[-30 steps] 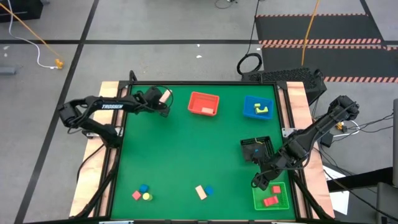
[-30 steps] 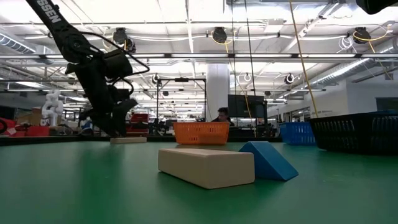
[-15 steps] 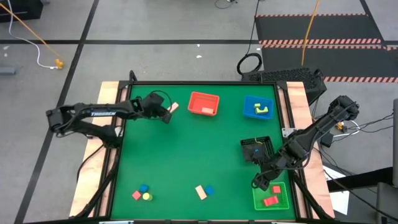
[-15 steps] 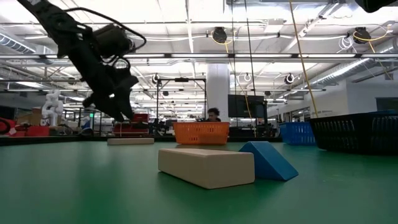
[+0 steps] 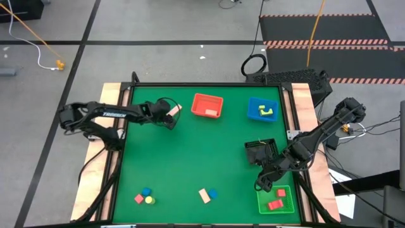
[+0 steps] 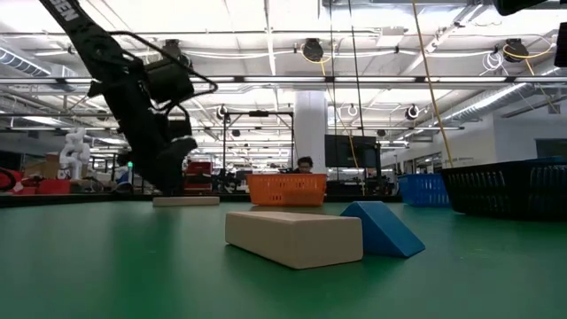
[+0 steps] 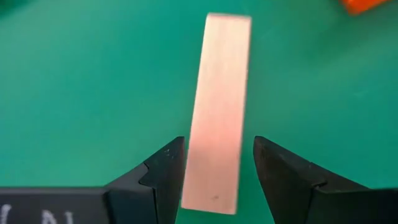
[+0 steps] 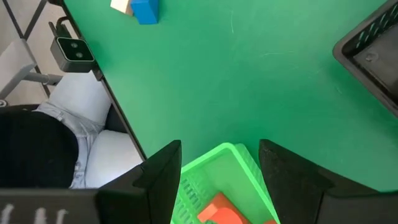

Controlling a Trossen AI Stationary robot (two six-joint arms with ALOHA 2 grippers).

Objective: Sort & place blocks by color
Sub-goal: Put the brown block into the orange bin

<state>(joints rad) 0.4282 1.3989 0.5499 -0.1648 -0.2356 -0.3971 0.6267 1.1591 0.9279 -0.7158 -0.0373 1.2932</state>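
A pale wood bar (image 7: 219,106) lies flat on the green table just left of the red tray (image 5: 207,105); it also shows as the bar (image 5: 174,111) from above and the bar (image 6: 186,201) in the low view. My left gripper (image 7: 217,149) is open and low over it, one finger on each long side of one end. My right gripper (image 8: 219,155) is open and holds nothing, over the far rim of the green tray (image 8: 211,180), which holds red blocks (image 5: 274,204). More blocks lie near the table's near edge. My left gripper comes at the pale bar from above, fingers astride one end (image 7: 211,186) and along its length. A strip of green table shows between the bar and one finger (image 7: 280,168). Whether the other finger (image 7: 168,168) touches it, I cannot tell. The bar rests flat on the table.
The blue tray (image 5: 262,109) holds a yellow-green block. A black tray (image 5: 261,152) sits by my right arm. Near the near edge lie red, blue and yellow blocks (image 5: 145,196) and a pale bar (image 5: 204,196) beside a blue wedge (image 5: 213,194). The table's middle is bare green.
My left gripper has moved a little toward the near edge and the red tray, risen, then come down again over the pale bar. The bar now lies slightly nearer the red tray and turned from where it lay a second ago. My right arm has kept still.
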